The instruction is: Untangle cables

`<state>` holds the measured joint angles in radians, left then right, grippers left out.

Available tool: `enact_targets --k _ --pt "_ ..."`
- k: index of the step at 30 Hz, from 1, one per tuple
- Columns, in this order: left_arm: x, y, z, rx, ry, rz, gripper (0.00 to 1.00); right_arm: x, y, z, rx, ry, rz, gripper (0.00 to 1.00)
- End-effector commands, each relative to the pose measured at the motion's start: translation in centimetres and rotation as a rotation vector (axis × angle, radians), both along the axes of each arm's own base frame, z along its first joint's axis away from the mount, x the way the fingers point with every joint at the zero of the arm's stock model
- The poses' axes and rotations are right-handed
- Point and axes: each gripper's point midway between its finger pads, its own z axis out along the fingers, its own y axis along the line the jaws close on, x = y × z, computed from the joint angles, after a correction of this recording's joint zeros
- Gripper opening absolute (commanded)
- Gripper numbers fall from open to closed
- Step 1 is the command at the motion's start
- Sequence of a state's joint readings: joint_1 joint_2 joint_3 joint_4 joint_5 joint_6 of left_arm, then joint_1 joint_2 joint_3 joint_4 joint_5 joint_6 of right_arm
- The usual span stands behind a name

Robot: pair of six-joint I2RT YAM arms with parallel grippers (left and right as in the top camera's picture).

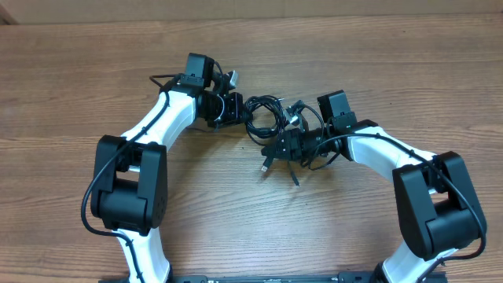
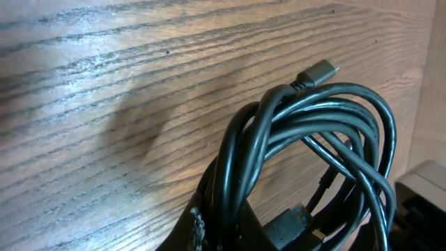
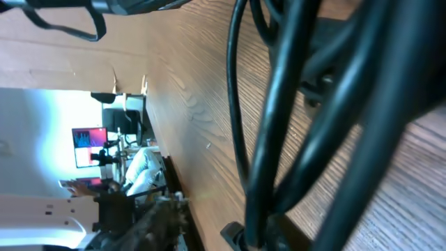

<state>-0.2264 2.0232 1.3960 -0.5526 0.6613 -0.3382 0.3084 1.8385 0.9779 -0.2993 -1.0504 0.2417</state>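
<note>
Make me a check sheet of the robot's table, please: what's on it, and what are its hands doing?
Surface: wooden table.
Job's things: thin black cables bunched in tangled loops between the grippers; several plugs poke out of the coil.
Clutter: nothing seen.
Grippers: left gripper shut on the cables at the bundle's left edge; right gripper at its right side, open or shut cannot be told.
Cables: thicker black arm cables run along both arms.
Surroundings: right wrist view shows a room beyond the table with a lit screen.
</note>
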Motion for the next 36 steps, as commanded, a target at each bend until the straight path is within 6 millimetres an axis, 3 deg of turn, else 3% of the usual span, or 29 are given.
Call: enact_targets --k 1,4,5,13,19,21,26,28,29,31,32,36 --pt "0.7 -0.1 0.4 -0.026 0.033 0.05 0.04 0.0 0.0 -0.3 -0.003 0.0 0.001 0.25" --pt "0.7 -0.1 0.4 -0.022 0.02 0.036 0.04 0.2 -0.2 -0.6 -0.026 0.001 -0.015 0.06" --pt "0.7 -0.1 0.4 -0.018 0.003 0.018 0.04 0.2 -0.2 -0.6 -0.027 0.03 -0.029 0.04" --pt "1.5 0.5 -0.2 0.09 -0.148 -0.089 0.04 -0.2 0.2 0.2 0.008 0.247 -0.099 0.04" --pt "2.0 0.8 -1.3 0.227 -0.188 -0.071 0.04 1.5 0.8 1.5 0.062 0.201 -0.121 0.04" --pt "2.1 0.8 -1.7 0.28 -0.183 -0.043 0.04 2.2 0.6 1.0 0.032 0.177 -0.156 0.04" --pt "0.7 0.0 -2.4 0.344 -0.14 -0.032 0.05 3.4 -1.9 -2.9 -0.189 0.19 -0.316 0.04" --pt "0.3 0.0 -2.4 0.352 -0.124 -0.037 0.08 3.6 -2.3 -3.1 -0.202 0.194 -0.331 0.04" --pt "0.0 0.1 -2.2 0.358 -0.103 -0.042 0.17 3.8 -2.6 -3.0 -0.196 0.196 -0.337 0.06" --pt "-0.4 0.3 -1.8 0.368 -0.076 -0.048 0.43 4.0 -2.6 -2.6 -0.182 0.195 -0.335 0.22" --pt "-0.7 0.4 -1.4 0.375 -0.06 -0.055 0.51 4.2 -2.5 -2.3 -0.173 0.188 -0.33 0.29" --pt "0.5 1.6 1.4 0.459 -0.09 -0.055 0.57 5.0 -2.2 -1.0 -0.162 0.145 -0.311 0.48"
